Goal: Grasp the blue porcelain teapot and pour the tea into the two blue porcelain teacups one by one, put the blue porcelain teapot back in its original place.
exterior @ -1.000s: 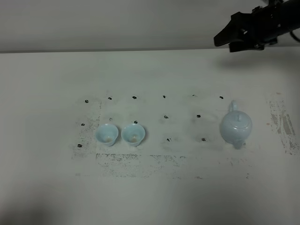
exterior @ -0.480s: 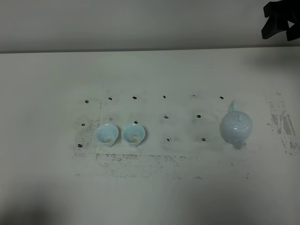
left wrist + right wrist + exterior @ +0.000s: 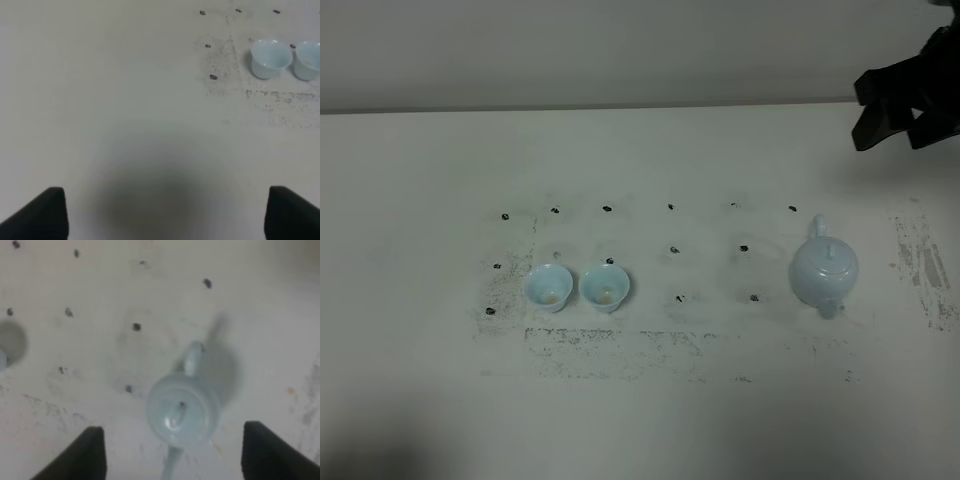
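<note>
teapot (image 3: 824,272), pale blue, lid on, stood upright on the right of the tabletop (image 3: 410,400). left teacup (image 3: 548,288) and right teacup (image 3: 605,288) stood just beside each other, well apart from it. right gripper (image 3: 894,128) hung above the teapot, fingers partly open, empty. left gripper (image 3: 167,215) spread, empty, apart from the cups.

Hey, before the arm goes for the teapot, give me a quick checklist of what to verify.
1. Blue porcelain teapot upright, lid on: ok.
2. Right gripper open: ok.
3. Right gripper down at the teapot: not ok, apart from it.
4. Two teacups upright, side by side: ok.
5. Left gripper away from the teacups: ok.
6. Teapot's fill level: cannot tell.
</note>
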